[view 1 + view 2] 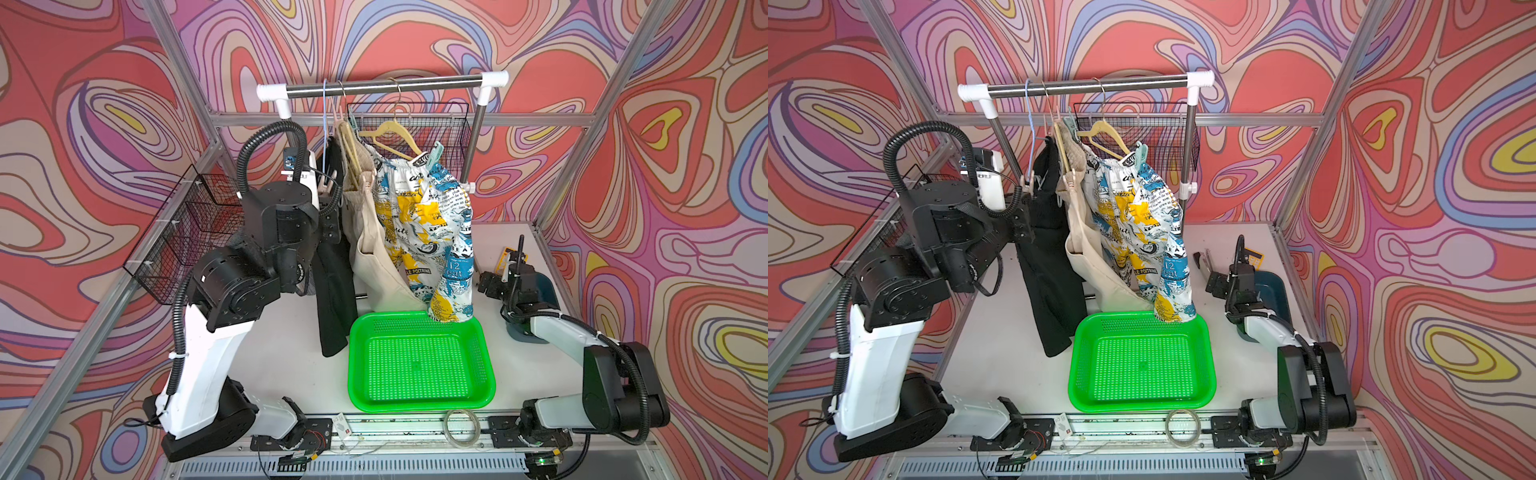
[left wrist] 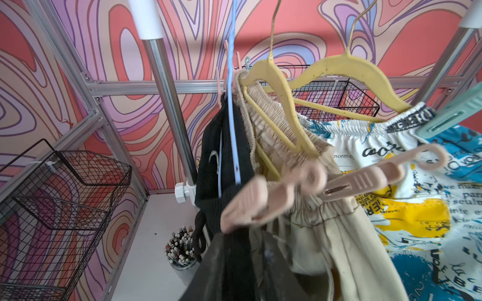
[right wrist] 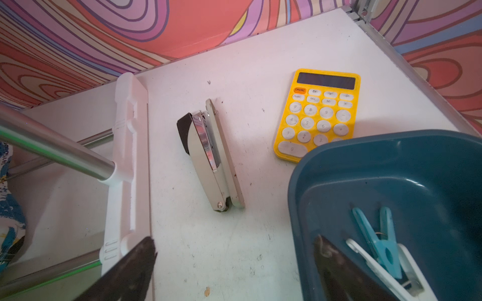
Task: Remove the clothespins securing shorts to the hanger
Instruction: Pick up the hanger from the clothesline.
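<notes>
Removal of pink clothespin (image 2: pixel 245 206), black shorts (image 2: pixel 216 146).
My L hand (image 2: pixel 247 256) there, can't tell grip; nxt squeeze+pull. R hand (image 3: pixel 234 241) wide, empty.

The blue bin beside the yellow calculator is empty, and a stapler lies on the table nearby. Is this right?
Not empty: in the right wrist view the blue bin holds a blue clothespin and a white clothespin. The rest is right.

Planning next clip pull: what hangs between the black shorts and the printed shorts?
The beige shorts, on a yellow hanger, hang between the black shorts and the printed shorts. Clear in both top views and the left wrist view.
</notes>
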Action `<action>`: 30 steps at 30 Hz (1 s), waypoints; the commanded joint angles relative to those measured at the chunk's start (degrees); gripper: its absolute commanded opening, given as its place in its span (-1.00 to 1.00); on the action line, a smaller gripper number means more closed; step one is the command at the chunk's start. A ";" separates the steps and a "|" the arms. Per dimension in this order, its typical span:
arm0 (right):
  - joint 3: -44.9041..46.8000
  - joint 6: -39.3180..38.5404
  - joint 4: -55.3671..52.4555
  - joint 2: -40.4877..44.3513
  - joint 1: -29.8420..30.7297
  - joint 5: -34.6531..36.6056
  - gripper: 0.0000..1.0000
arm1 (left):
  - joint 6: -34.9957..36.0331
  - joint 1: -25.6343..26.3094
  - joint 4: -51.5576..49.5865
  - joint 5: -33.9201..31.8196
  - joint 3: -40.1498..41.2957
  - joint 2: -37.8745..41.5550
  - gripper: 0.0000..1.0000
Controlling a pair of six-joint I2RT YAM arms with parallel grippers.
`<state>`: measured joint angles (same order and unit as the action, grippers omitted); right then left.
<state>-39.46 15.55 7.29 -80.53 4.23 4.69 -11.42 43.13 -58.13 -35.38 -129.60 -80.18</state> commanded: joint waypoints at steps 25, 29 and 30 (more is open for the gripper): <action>0.52 0.25 0.89 -0.33 0.15 -0.47 0.95 | -7.17 -8.95 -0.36 14.93 -16.65 -15.16 0.13; 0.61 0.27 0.97 -0.32 0.12 -0.58 0.95 | -8.09 -9.91 2.34 13.93 -12.24 -12.96 0.11; 0.62 0.27 0.97 -0.24 0.08 -0.50 0.95 | -8.29 -9.91 3.76 13.73 -10.20 -11.58 0.11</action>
<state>-39.46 15.59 7.29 -80.53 4.23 4.43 -18.15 33.67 -56.95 -21.21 -142.63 -95.13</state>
